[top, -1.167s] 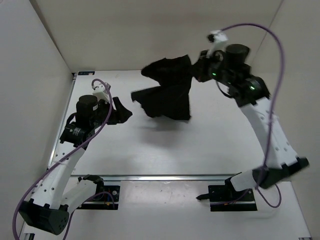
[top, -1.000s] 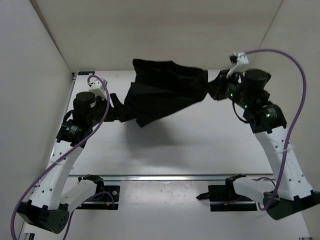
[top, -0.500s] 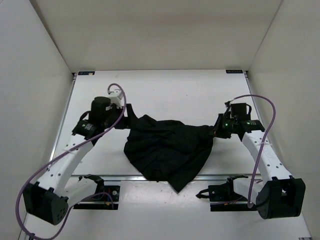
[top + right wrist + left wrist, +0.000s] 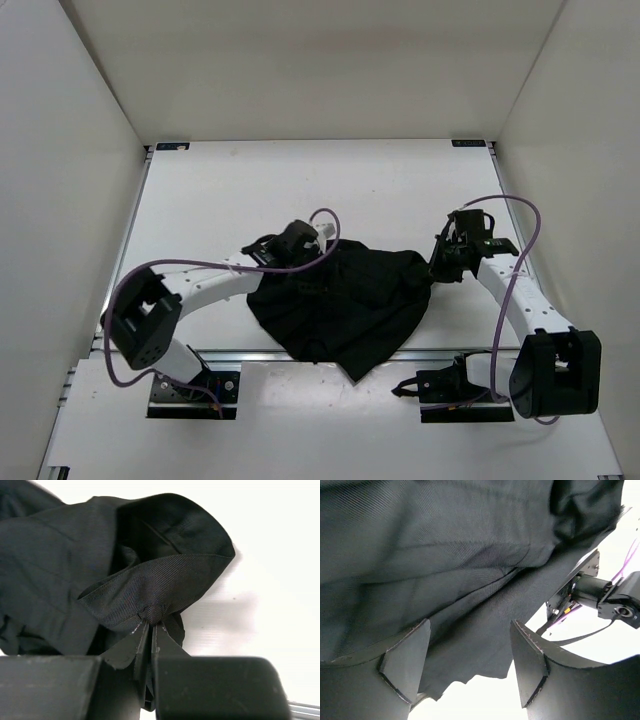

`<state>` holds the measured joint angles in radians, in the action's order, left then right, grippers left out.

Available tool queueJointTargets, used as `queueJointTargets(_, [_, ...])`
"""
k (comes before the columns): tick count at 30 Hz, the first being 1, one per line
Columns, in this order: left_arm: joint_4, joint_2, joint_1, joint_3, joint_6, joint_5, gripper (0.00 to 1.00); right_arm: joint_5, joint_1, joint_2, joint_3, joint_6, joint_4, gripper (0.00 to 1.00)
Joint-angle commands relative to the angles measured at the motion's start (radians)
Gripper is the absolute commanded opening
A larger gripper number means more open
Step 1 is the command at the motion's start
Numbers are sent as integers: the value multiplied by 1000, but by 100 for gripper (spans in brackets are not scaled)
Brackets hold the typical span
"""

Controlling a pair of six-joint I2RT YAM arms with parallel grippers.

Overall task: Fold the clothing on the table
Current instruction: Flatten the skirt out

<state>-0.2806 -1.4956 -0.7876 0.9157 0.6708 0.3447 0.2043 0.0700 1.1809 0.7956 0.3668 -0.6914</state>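
Note:
The black clothing (image 4: 340, 305) lies crumpled on the white table (image 4: 300, 180), near the front, and its lower tip hangs over the front rail. My left gripper (image 4: 322, 258) reaches across to the clothing's upper left part. In the left wrist view my left gripper (image 4: 470, 655) is open. Dark fabric (image 4: 460, 570) fills the view beyond its fingertips (image 4: 407, 655), with nothing pinched. My right gripper (image 4: 436, 264) is at the clothing's right corner. In the right wrist view my right gripper (image 4: 152, 617) is shut on a bunched fold of the clothing (image 4: 155, 587).
Both arm mounts (image 4: 190, 388) (image 4: 455, 385) sit on the front rail, one on each side of the garment's hanging tip. Purple cables (image 4: 320, 222) loop off each wrist. White walls close in the left, right and far sides.
The garment came down from the air and settled at the table's front. My left gripper moved right from the garment's left corner onto its upper part. My right gripper kept its hold.

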Motion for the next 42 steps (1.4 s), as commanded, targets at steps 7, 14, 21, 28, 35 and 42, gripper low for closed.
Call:
queueJointTargets(7, [190,-87,-88,12,282,-133,76,-22,11,-7,-35,-12,39,0])
queueJointTargets(14, [182,-234,-130,94,358,-181,77,1,2,-21,-52,-23,52,1])
queueJointTargets(21, [239,-316,-127,91,432,-193,56,30,-10,-39,-73,-34,59,0])
queueJointTargets(28, [264,-227,-19,17,403,-188,0,93,-13,-113,-76,-84,66,0])
queueJointTargets(35, [187,16,168,42,335,-112,0,139,-7,-200,-13,-104,73,0])
queueJointTargets(42, [51,256,316,139,280,40,0,236,-4,-420,66,-86,186,0])
